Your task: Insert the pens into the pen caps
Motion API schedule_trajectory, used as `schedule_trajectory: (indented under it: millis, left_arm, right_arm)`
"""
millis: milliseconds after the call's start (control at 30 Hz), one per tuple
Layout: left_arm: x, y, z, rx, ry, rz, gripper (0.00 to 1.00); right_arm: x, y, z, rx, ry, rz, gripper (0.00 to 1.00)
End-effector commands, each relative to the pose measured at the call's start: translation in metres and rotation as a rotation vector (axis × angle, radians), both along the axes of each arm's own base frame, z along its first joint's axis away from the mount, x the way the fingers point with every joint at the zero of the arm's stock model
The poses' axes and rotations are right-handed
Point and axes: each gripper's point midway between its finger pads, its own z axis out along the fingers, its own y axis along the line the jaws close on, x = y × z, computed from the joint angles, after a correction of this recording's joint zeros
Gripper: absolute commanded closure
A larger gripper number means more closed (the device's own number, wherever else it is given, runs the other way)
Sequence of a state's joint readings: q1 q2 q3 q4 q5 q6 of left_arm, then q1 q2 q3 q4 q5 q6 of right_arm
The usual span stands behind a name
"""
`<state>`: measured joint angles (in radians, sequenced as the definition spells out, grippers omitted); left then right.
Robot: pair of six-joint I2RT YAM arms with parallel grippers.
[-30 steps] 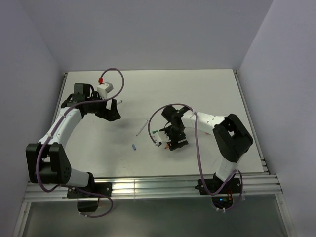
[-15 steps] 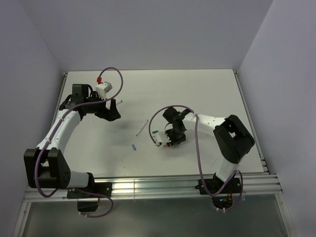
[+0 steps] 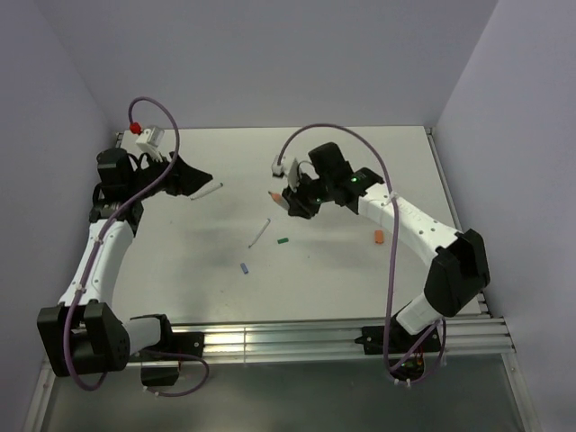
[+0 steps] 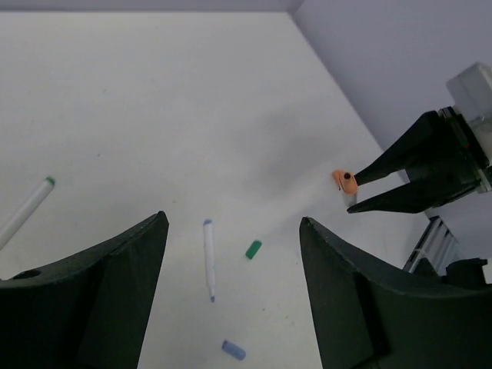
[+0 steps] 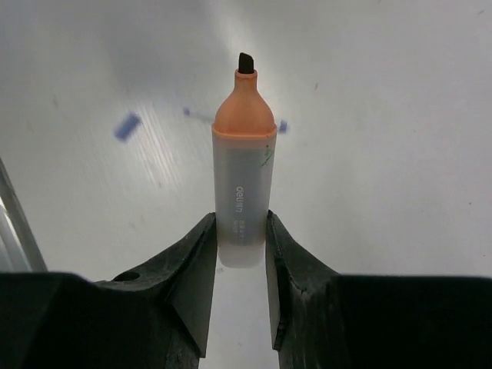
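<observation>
Hands both aloft: right hand (image 5: 240,227) grips the thick orange-tipped pen (image 5: 244,154), left hand (image 4: 233,223) spread wide, empty.

Right gripper (image 5: 241,231) at 6 o'clock, both fingers (image 5: 196,265) pressed on the lower barrel of the thick pen (image 5: 244,181). Barrel translucent grey with small print; orange end and dark chisel tip point to 12 o'clock. The pen is held up off the table (image 5: 369,115), which is white and out of focus. Blue cap (image 5: 127,125) lies at 10 o'clock from the pen. A blurred thin pen (image 5: 196,115) passes behind the orange end, showing on both sides.
</observation>
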<state>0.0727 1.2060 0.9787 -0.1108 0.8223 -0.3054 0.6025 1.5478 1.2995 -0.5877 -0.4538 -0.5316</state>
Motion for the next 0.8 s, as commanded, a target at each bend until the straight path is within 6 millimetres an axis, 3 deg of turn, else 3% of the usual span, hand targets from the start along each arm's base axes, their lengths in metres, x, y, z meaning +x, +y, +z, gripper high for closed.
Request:
schedule_trajectory:
  millis: [0,167,300,567,767]
  left_arm:
    - [0.001,-0.018,0.04,-0.171,-0.103,-0.061,0.25]
    - [-0.002,-0.036,0.057,-0.326,-0.107,-0.088,0.27]
    - [-0.016,-0.07,0.042,-0.318,-0.07,-0.176,0.3]
    - [-0.001,-0.081,0.035,-0.287,-0.008,-0.111,0.32]
    - [0.001,-0.098,0.04,-0.286,-0.005,-0.144,0.33]
  right_arm:
    - [0.012,0.03,0.072,0.329,0.134,-0.253,1.0]
    - [0.026,0.047,0.107,0.551,0.273,-0.415,1.0]
    - [0.039,0.049,0.123,0.691,0.401,-0.532,1.0]
    - [0.044,0.054,0.109,0.715,0.521,-0.647,1.0]
    - [0.039,0.061,0.103,0.664,0.429,-0.631,1.0]
